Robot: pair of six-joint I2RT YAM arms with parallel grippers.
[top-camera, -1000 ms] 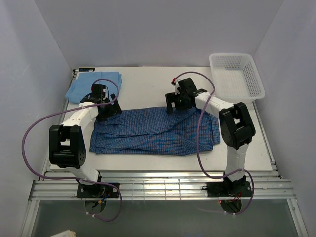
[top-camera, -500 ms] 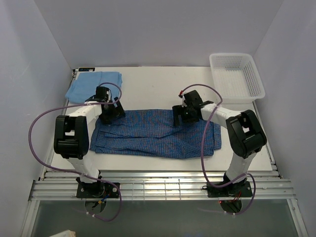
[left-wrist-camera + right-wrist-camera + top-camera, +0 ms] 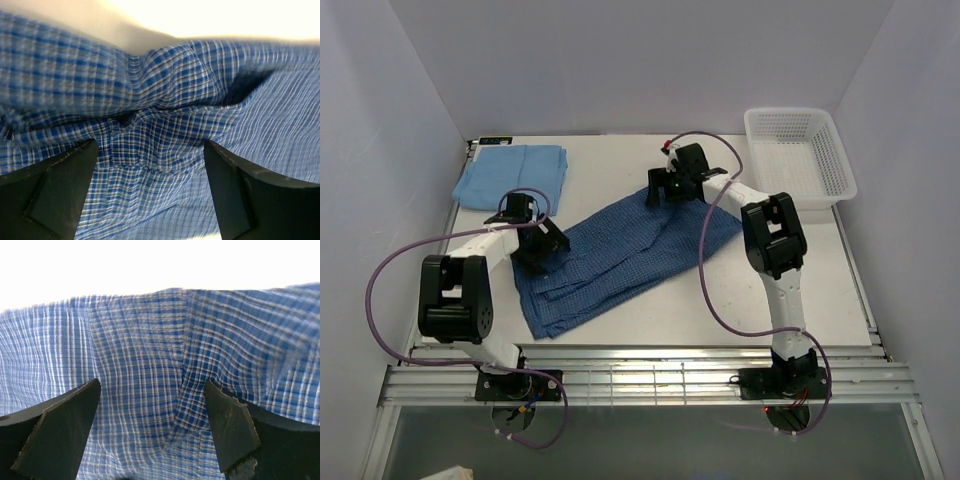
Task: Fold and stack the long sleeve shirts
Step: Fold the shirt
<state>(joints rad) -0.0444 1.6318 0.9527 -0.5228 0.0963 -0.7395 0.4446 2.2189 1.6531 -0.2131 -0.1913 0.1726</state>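
Found the dark blue checked shirt (image 3: 620,255) lying slantwise across the middle of the worktop (image 3: 740,300), one end toward the near left corner, the other reaching toward the far edge right of centre. Noted the plain light blue shirt (image 3: 510,175) lying flat in the far left corner as a neat rectangle, well apart from the white mesh basket (image 3: 800,155) in the far right corner.

Saw the left jaws spread wide over the left end of the checked shirt, fingers (image 3: 55,195) set either side of a raised ridge of cloth, pinching nothing. Saw the right jaws likewise spread at the far end, fingers (image 3: 55,430) straddling a soft crease, gripping nothing.

Judged the step as turning the shirt on the worktop, both open jaws pressing on it and sweeping it round. Best done by pressing down with each pair of fingers and catching every layer, not only the top one. Best then to sweep both ends round evenly, taut enough to stay flat.

Took the cloth for thin, limp woven stuff in a fine blue-and-white check, wrinkled, layered at the near end, likely to sag and slip. Took the basket for rigid perforated plastic.
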